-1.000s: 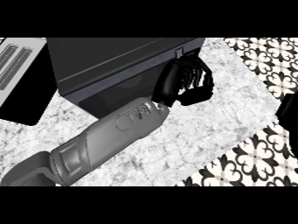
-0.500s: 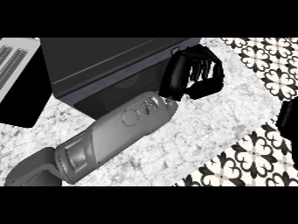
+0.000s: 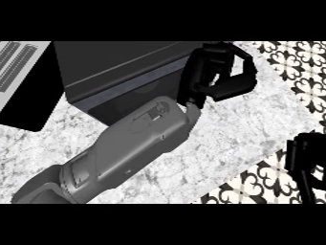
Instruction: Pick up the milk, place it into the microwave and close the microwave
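No milk shows anywhere in the head view. The microwave [image 3: 116, 60] is a dark box at the upper middle, and its door's front edge [image 3: 123, 88] runs slanting below it. My left forearm reaches up from the lower left. My left hand [image 3: 211, 76] lies against the microwave's right front corner, fingers along the door's edge, thumb arched to the right, holding nothing. My right hand [image 3: 317, 160] rests open at the lower right edge, apart from everything.
A pale ribbed panel [image 3: 10, 67] with a black slab [image 3: 31, 110] beside it lies left of the microwave. The marbled counter [image 3: 229, 139] spreads below and to the right. Patterned floor tiles [image 3: 303, 72] show past its right edge.
My left hand has crept slightly up along the microwave's right front corner. The right hand has sunk toward the lower edge of the view.
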